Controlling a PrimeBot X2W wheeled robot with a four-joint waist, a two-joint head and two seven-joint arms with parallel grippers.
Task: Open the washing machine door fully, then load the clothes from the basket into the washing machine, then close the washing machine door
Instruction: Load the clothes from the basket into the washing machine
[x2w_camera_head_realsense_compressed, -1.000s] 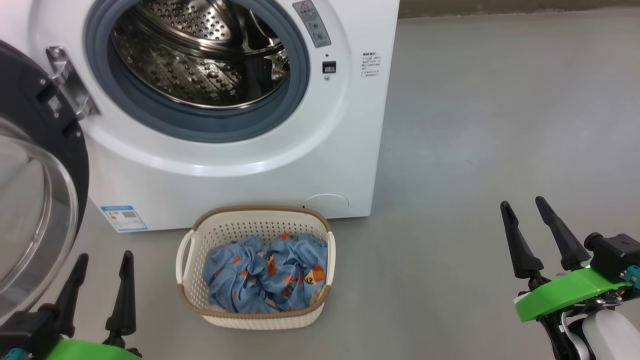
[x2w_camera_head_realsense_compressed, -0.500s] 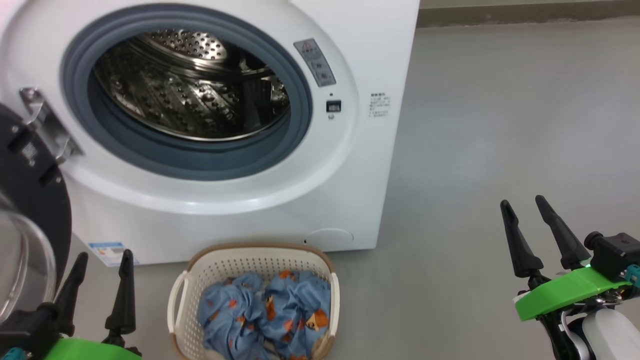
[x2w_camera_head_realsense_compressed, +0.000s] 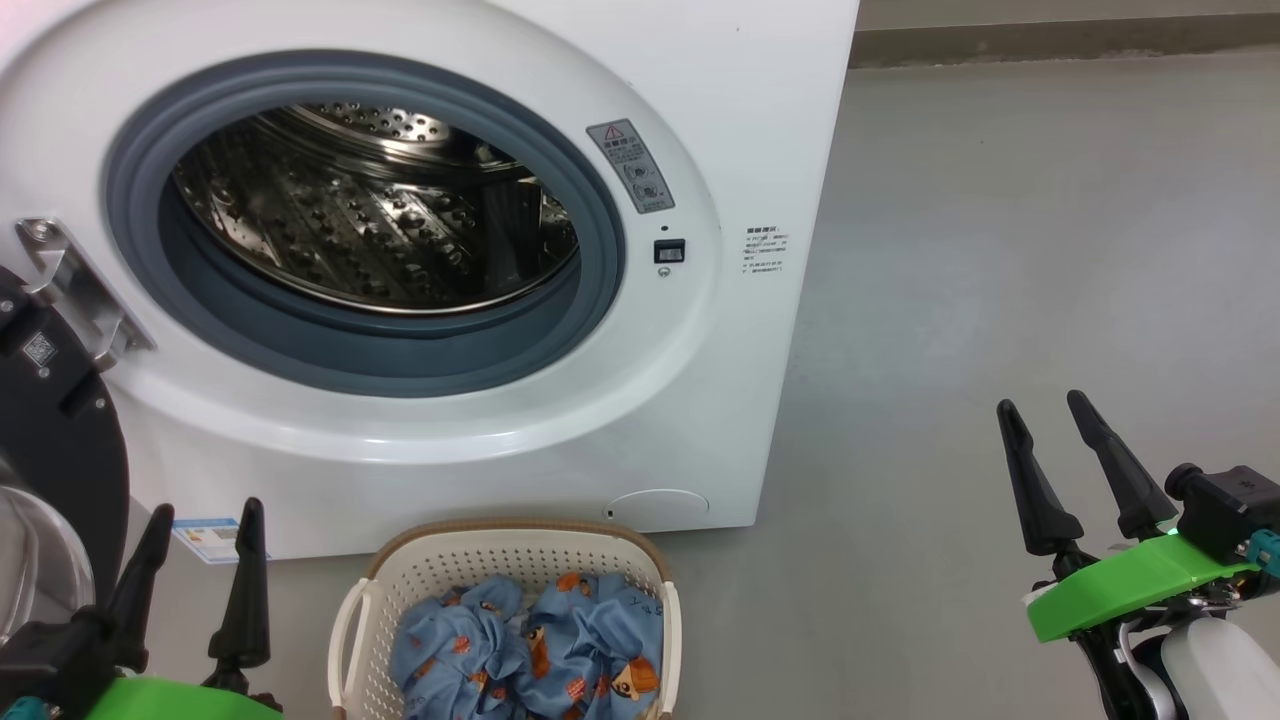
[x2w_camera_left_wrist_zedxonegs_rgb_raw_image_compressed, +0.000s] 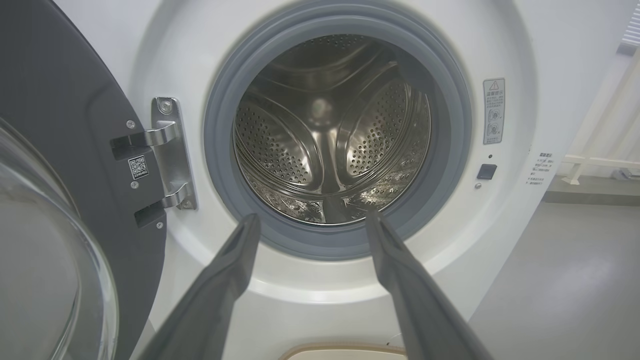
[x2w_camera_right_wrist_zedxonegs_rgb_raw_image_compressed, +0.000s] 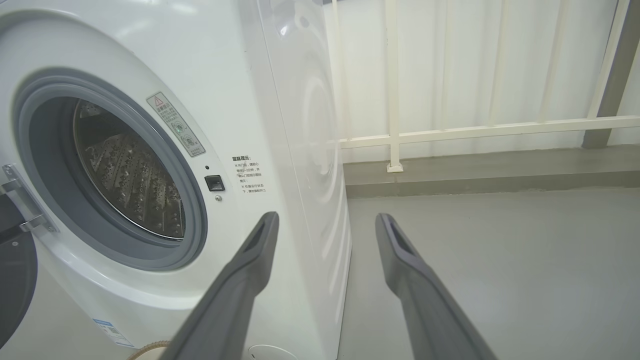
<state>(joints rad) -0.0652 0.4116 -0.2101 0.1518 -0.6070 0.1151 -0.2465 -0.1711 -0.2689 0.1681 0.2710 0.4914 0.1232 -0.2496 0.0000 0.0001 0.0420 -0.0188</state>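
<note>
- The washing machine (x2w_camera_head_realsense_compressed: 760, 120) stood with its drum (x2w_camera_head_realsense_compressed: 370, 230) uncovered. The washing machine door (x2w_camera_head_realsense_compressed: 55, 450) hung swung out at the machine's left side.
- The basket (x2w_camera_head_realsense_compressed: 510, 528) sat just in front of the machine's base, with the clothes (x2w_camera_head_realsense_compressed: 520, 650) bunched inside.
- The left hand (x2w_camera_head_realsense_compressed: 207, 510) hovered spread and empty at the machine's lower left, close to the door. The right hand (x2w_camera_head_realsense_compressed: 1042, 402) was spread and empty, well off the machine's right.
- Risk: a left reach toward the basket could clip the door's rim and swing it inward. Loose fabric could also snag on the gasket (x2w_camera_head_realsense_compressed: 600, 280) or spill out in front of the machine.
- Bare floor (x2w_camera_head_realsense_compressed: 1000, 250) on the machine's right gave the freer approach of the 2 sides.
</note>
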